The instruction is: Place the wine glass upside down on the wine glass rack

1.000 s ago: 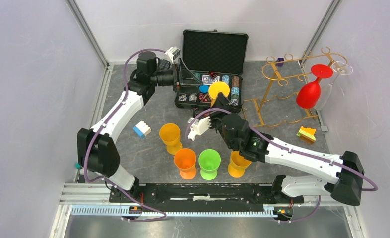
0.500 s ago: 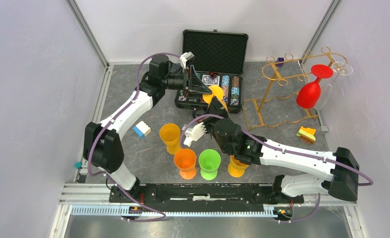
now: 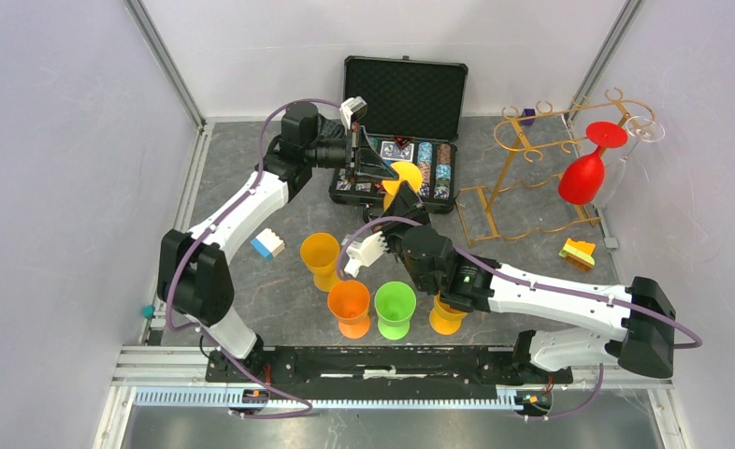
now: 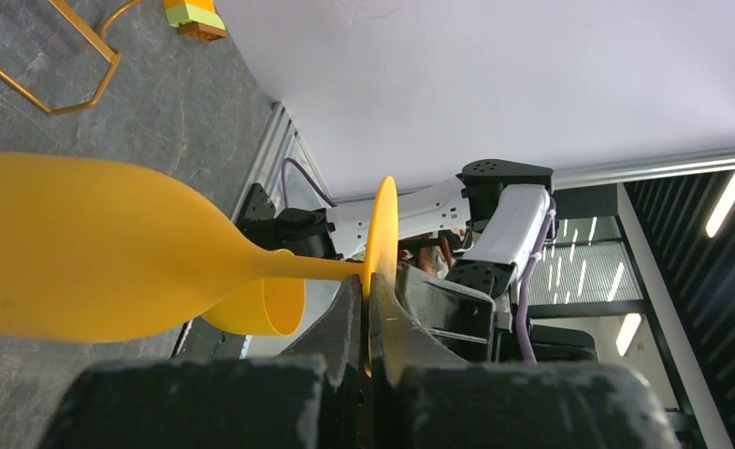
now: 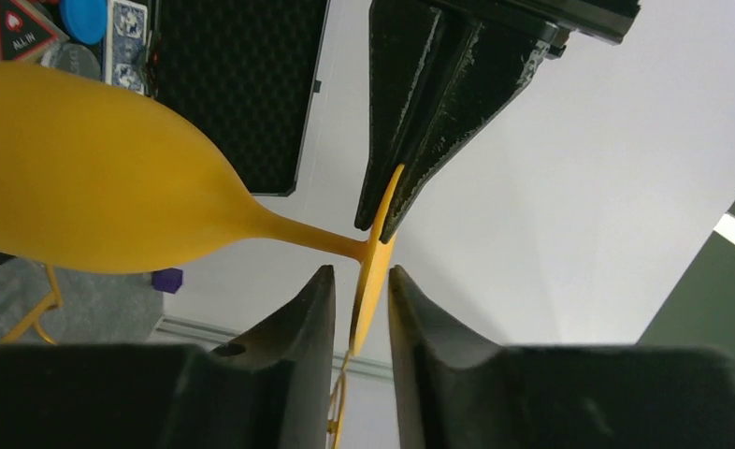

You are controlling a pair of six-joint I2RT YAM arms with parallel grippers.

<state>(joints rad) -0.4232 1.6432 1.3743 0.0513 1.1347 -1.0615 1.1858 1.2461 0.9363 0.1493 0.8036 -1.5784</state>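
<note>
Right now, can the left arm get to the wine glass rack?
Doubtful. The left gripper clamps the foot of the yellow wine glass, the open right gripper straddles it, and the rack stands far right, past the case.

From above, the left gripper (image 3: 381, 174) and right gripper (image 3: 404, 195) cover much of the yellow plastic wine glass (image 3: 405, 174). Both wrist views cut its bowl off at their left edge. The right arm hides most of one yellow plastic cup (image 3: 444, 318). The left wrist view's top edge crops the gold wire wine glass rack (image 4: 102, 45) to one corner
</note>
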